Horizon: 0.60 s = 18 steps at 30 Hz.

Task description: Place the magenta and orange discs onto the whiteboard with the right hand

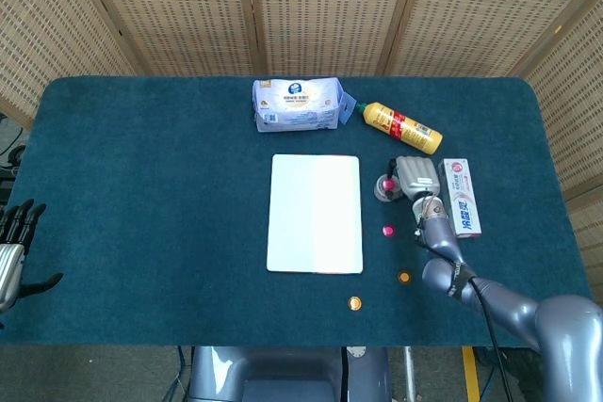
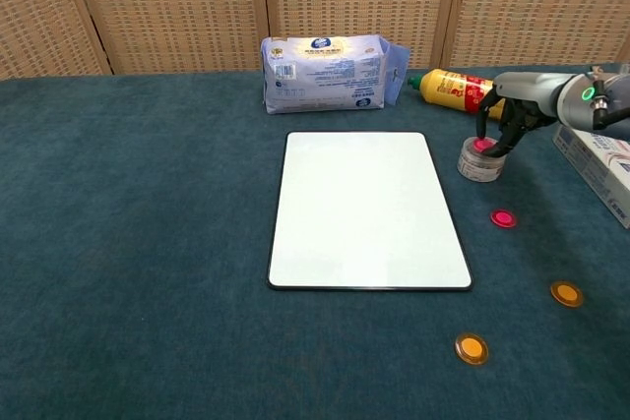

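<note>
The right robot hand (image 2: 504, 123) seems to pinch a magenta disc (image 2: 483, 145) in the small tin (image 2: 478, 165).

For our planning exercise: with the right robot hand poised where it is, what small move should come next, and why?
Probably close the right robot hand on the magenta disc atop the small tin and lift; its fingertips sit at that disc, and the whiteboard holds no discs.
</note>
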Each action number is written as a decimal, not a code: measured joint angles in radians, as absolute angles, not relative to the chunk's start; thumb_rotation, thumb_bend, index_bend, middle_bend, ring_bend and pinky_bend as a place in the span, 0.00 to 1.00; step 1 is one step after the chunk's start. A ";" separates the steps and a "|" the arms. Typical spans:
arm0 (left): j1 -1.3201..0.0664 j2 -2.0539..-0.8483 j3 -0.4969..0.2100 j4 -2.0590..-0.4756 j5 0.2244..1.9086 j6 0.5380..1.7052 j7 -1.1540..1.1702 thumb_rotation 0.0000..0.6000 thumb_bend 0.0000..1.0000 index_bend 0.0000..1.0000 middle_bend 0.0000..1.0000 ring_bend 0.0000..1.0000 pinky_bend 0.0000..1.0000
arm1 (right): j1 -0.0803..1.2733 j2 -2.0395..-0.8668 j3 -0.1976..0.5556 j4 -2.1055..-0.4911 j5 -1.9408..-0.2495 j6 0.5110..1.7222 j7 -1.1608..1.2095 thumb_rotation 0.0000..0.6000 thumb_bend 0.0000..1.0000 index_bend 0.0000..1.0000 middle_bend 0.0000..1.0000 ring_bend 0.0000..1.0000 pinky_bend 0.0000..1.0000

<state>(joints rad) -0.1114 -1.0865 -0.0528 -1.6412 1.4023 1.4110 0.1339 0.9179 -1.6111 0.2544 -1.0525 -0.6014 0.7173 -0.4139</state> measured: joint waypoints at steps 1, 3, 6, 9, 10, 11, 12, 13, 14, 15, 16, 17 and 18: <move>-0.111 -1.086 -0.053 -1.641 1.403 1.411 0.133 1.00 0.00 0.00 0.00 0.00 0.00 | 0.918 -1.604 0.257 -1.068 -0.611 0.724 -0.410 1.00 0.36 0.50 0.91 0.92 1.00; -0.111 -1.084 -0.052 -1.642 1.405 1.412 0.129 1.00 0.00 0.00 0.00 0.00 0.00 | 0.917 -1.588 0.264 -1.109 -0.631 0.739 -0.403 1.00 0.36 0.50 0.91 0.92 1.00; -0.111 -1.082 -0.051 -1.642 1.406 1.412 0.124 1.00 0.00 0.00 0.00 0.00 0.00 | 0.917 -1.556 0.277 -1.198 -0.661 0.769 -0.397 1.00 0.36 0.50 0.91 0.92 1.00; -0.110 -1.080 -0.049 -1.641 1.409 1.412 0.119 1.00 0.00 0.00 0.00 0.00 0.00 | 0.924 -1.533 0.287 -1.291 -0.680 0.799 -0.406 1.00 0.36 0.50 0.91 0.92 1.00; -0.110 -1.080 -0.049 -1.640 1.411 1.413 0.118 1.00 0.00 0.00 0.00 0.00 0.00 | 0.927 -1.528 0.289 -1.319 -0.682 0.811 -0.412 1.00 0.36 0.50 0.91 0.92 1.00; -0.110 -1.079 -0.048 -1.640 1.412 1.413 0.116 1.00 0.00 0.00 0.00 0.00 0.00 | 0.931 -1.525 0.292 -1.347 -0.681 0.823 -0.422 1.00 0.36 0.50 0.91 0.92 1.00; -0.110 -1.078 -0.047 -1.640 1.414 1.413 0.114 1.00 0.00 0.00 0.00 0.00 0.00 | 0.939 -1.524 0.294 -1.380 -0.677 0.840 -0.439 1.00 0.36 0.50 0.91 0.92 1.00; -0.110 -1.078 -0.047 -1.640 1.415 1.413 0.112 1.00 0.00 0.00 0.00 0.00 0.00 | 0.947 -1.526 0.296 -1.400 -0.669 0.853 -0.455 1.00 0.36 0.50 0.91 0.92 1.00; -0.110 -1.077 -0.047 -1.640 1.415 1.414 0.110 1.00 0.00 0.00 0.00 0.00 0.00 | 0.955 -1.531 0.298 -1.413 -0.658 0.868 -0.473 1.00 0.36 0.50 0.91 0.92 1.00; -0.109 -1.076 -0.046 -1.639 1.416 1.414 0.107 1.00 0.00 0.00 0.00 0.00 0.00 | 0.967 -1.542 0.299 -1.424 -0.643 0.890 -0.493 1.00 0.36 0.50 0.91 0.92 1.00; -0.110 -1.075 -0.046 -1.639 1.416 1.413 0.105 1.00 0.00 0.00 0.00 0.00 0.00 | 0.975 -1.556 0.300 -1.427 -0.632 0.907 -0.506 1.00 0.36 0.50 0.91 0.92 1.00; -0.110 -1.075 -0.046 -1.638 1.416 1.412 0.102 1.00 0.00 0.00 0.00 0.00 0.00 | 0.983 -1.572 0.301 -1.428 -0.622 0.922 -0.519 1.00 0.36 0.50 0.91 0.92 1.00; -0.110 -1.074 -0.046 -1.637 1.416 1.411 0.099 1.00 0.00 0.00 0.00 0.00 0.00 | 0.993 -1.595 0.301 -1.427 -0.607 0.940 -0.537 1.00 0.36 0.50 0.91 0.92 1.00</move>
